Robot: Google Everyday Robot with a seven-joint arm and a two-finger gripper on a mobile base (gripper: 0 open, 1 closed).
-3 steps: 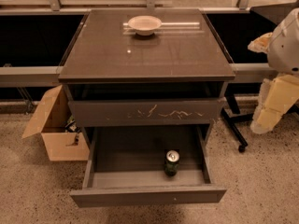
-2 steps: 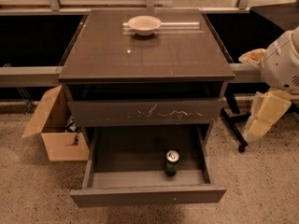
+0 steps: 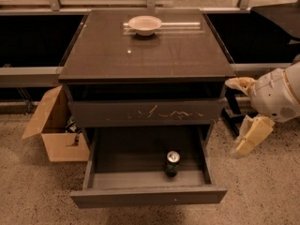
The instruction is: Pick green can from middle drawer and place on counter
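— Standing upright, is it, the green can?
— Yes. Its long axis is vertical and its silver top faces up. It sits in the open middle drawer, below the bench front edge, right of centre. I can't read its lettering.
— And the tool?
— Off the bench's front right corner, fingers spread apart, holding nothing.

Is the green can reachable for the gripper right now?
Probably yes: the gripper hangs right of the cabinet, jaws open; the middle drawer is pulled out and the green can stands uncovered near its front.
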